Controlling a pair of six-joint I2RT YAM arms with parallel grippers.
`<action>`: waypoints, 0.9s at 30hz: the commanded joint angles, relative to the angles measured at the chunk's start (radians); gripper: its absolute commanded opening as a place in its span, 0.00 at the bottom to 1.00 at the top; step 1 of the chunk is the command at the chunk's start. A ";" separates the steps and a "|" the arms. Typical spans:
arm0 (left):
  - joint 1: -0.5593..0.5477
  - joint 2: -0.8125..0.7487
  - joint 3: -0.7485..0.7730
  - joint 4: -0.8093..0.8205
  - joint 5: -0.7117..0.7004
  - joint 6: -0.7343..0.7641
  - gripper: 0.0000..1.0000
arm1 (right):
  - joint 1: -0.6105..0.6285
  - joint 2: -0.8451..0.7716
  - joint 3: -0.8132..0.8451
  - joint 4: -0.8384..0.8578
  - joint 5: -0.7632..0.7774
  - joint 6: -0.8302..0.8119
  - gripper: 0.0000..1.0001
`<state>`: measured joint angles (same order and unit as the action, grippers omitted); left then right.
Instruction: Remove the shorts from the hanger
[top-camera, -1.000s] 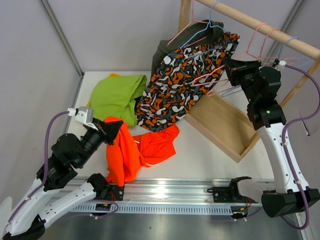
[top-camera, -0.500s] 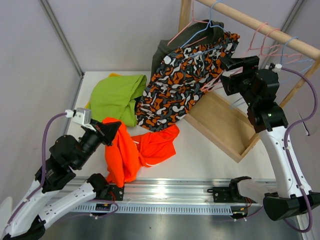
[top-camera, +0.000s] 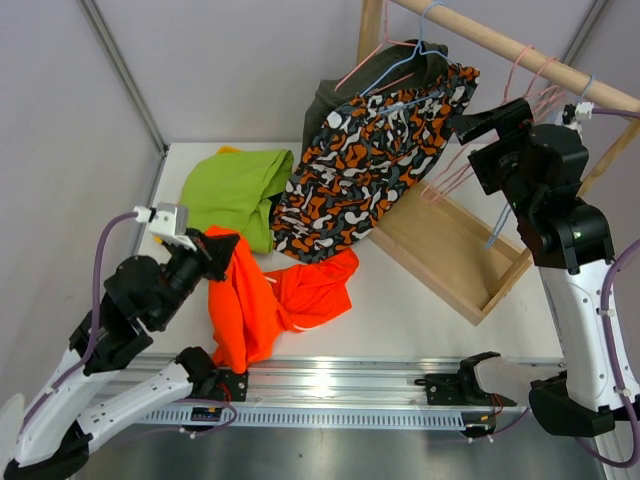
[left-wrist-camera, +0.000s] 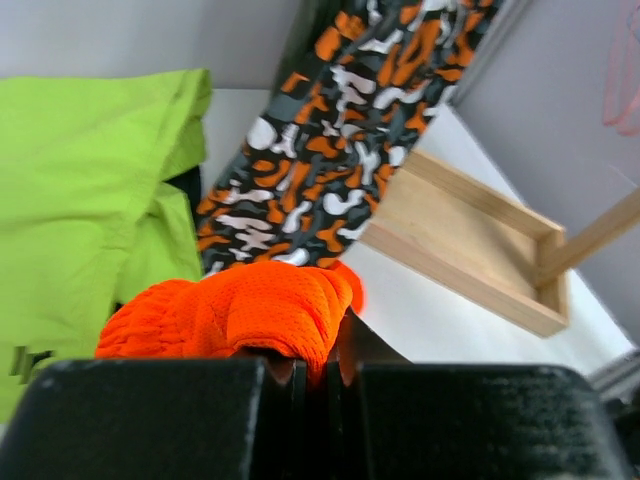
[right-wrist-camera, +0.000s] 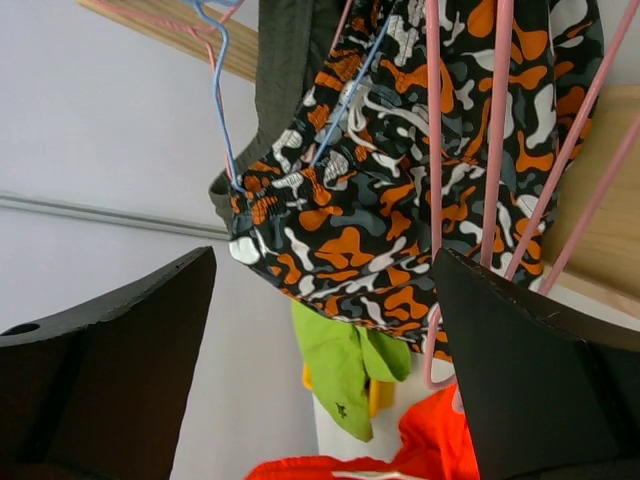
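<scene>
The camouflage shorts (top-camera: 375, 165) hang from a blue hanger (top-camera: 415, 45) on the wooden rail (top-camera: 520, 50), with dark olive shorts (top-camera: 328, 100) behind them. Lime green shorts (top-camera: 235, 190) lie on the table. My left gripper (top-camera: 215, 252) is shut on a fold of the bright orange shorts (top-camera: 285, 300), which trail down to the table; the left wrist view shows the orange mesh (left-wrist-camera: 240, 310) pinched between the jaws (left-wrist-camera: 322, 375). My right gripper (top-camera: 482, 135) stands open just right of the camouflage shorts (right-wrist-camera: 400, 210), with nothing between its fingers (right-wrist-camera: 320, 330).
Empty pink hangers (top-camera: 450, 170) and a blue one (top-camera: 500, 225) dangle from the rail beside my right gripper. The rack's wooden base frame (top-camera: 450, 250) lies on the table's right half. A metal rail (top-camera: 350, 385) runs along the near edge.
My right gripper has opened, let go of the empty hangers and moved slightly to the right; the hangers have swung down. My left gripper has kept hold of the orange shorts.
</scene>
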<state>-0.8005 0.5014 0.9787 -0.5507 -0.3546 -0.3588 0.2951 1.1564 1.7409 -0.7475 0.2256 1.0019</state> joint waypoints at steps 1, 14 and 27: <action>-0.005 0.113 0.158 0.005 -0.133 0.095 0.00 | 0.035 0.002 0.052 -0.070 0.058 -0.097 0.96; 0.413 0.720 0.944 0.020 -0.071 0.335 0.00 | 0.053 -0.104 -0.055 0.160 -0.159 -0.207 0.99; 0.730 1.264 1.381 -0.040 -0.023 0.238 0.00 | 0.068 -0.215 -0.219 0.272 -0.249 -0.304 0.99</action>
<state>-0.1135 1.7287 2.4134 -0.6037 -0.3882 -0.0723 0.3527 0.9470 1.5181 -0.5674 0.0334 0.7578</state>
